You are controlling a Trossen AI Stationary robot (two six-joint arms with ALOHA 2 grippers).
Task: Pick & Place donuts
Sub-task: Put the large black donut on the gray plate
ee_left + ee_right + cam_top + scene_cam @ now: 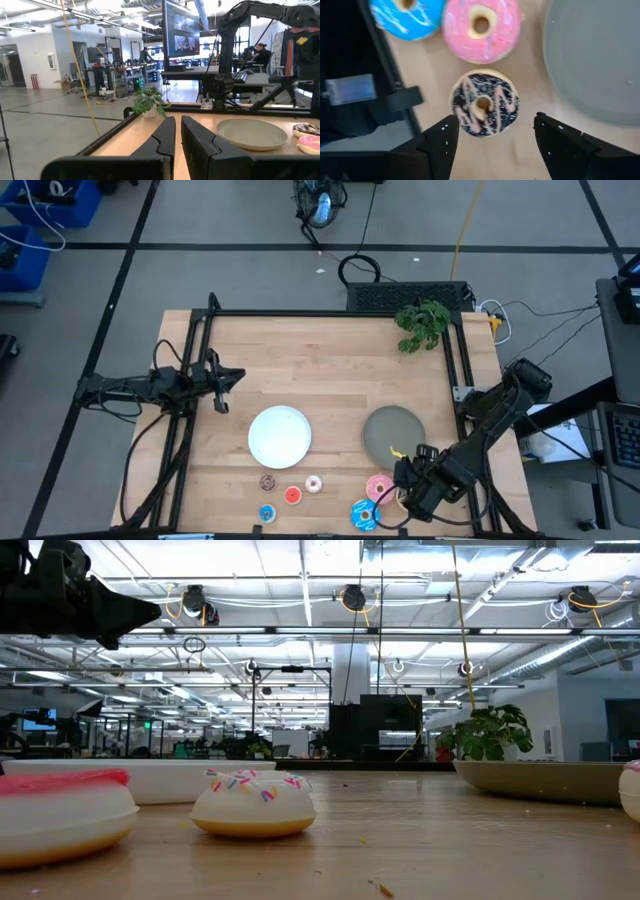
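1. The right gripper (pixel 492 137) hangs with its jaws spread wide just above the chocolate donut (pixel 485 103), which lies flat on the desk (pixel 330 370) at its near right corner, beside the grey plate (pixel 595 55).
2. The donut looks light, smooth and probably firm, so it may slip; squeezing across the outer ring seems the safest hold.
3. The pink donut (pixel 481 29) nearly touches the chocolate one, and the blue sprinkled donut (pixel 407 15) lies just beyond; a finger coming down on that side could nudge the pink one.
4. Four tiny donuts sit farther left in front of the white plate (pixel 280 434).
5. The left gripper (pixel 222 380) waits closed and empty, well away at the desk's left edge.
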